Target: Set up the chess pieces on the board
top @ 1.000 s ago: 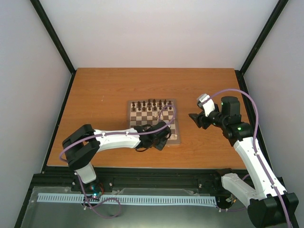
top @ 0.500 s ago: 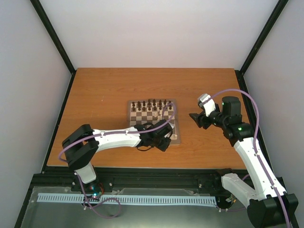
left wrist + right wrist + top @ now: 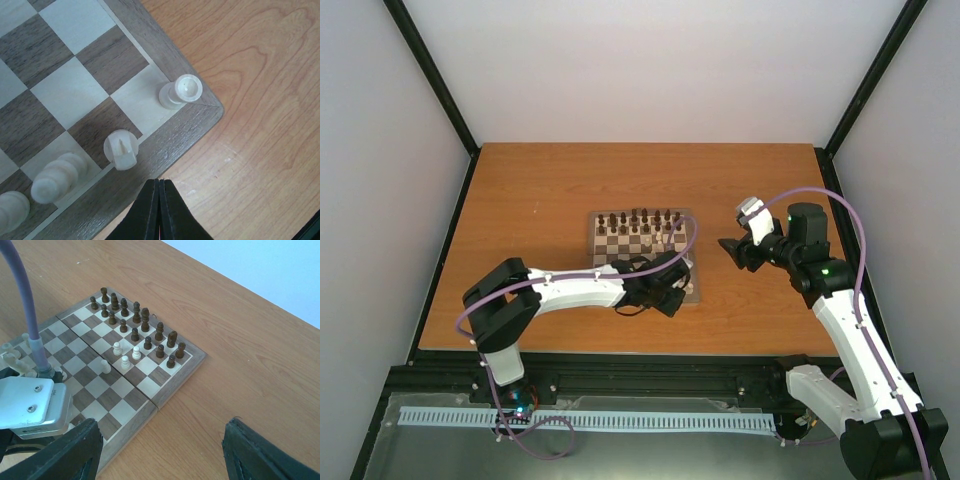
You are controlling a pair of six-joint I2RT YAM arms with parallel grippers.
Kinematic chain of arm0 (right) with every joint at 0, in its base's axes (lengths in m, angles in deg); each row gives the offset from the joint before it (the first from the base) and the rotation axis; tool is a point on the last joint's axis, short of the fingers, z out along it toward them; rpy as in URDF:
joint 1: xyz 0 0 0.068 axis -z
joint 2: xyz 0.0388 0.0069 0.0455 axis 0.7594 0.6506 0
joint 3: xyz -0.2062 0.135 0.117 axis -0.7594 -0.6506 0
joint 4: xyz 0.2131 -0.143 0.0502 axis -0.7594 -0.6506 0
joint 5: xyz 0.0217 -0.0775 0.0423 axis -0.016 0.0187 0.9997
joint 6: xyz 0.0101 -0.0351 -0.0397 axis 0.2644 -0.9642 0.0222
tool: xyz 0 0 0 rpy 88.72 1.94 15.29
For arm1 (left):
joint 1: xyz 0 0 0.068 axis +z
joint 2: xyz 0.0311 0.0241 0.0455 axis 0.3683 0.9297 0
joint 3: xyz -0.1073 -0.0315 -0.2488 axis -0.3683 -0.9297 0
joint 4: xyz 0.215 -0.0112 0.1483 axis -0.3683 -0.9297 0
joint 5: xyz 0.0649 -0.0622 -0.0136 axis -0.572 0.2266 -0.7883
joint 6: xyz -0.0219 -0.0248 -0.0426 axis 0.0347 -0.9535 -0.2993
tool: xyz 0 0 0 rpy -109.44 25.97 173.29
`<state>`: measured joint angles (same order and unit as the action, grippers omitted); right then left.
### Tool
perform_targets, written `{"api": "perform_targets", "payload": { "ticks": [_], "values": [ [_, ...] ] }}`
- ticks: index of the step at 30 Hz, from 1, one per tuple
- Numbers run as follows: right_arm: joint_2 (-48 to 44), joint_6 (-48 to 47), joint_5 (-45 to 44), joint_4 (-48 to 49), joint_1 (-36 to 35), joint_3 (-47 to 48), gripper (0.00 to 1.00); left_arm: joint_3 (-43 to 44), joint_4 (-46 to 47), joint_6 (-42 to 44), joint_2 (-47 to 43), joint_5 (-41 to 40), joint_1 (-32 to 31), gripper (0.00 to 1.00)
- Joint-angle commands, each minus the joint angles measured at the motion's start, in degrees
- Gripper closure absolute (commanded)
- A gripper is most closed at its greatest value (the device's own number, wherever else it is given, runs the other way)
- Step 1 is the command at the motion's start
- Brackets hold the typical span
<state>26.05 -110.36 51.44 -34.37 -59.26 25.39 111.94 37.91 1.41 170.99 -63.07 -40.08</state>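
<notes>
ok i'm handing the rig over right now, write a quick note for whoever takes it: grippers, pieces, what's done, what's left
Left gripper: shut, empty, over the near right corner of the board.
Right gripper: open, empty, off the board's right side.
Done: dark pieces fill two rows on the far side. A corner cream piece stands on the near right square, with more cream ones along that row.
Left: four stray cream pieces stand mid-board and look due for the near rows, which are partly hidden.
</notes>
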Motion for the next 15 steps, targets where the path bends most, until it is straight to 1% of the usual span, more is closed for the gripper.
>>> {"api": "perform_targets", "payload": {
  "ticks": [1, 15],
  "values": [
    [-1.03, -0.01, 0.92, 0.14, 0.53, -0.10, 0.33, 2.77, 1.01, 0.70, 1.38, -1.29, -0.80, 0.99],
    [-1.05, -0.04, 0.95, 0.10, 0.53, -0.10, 0.33, 3.89, 0.96, 1.06, 2.90, -3.78, -0.73, 0.99]
  ]
}}
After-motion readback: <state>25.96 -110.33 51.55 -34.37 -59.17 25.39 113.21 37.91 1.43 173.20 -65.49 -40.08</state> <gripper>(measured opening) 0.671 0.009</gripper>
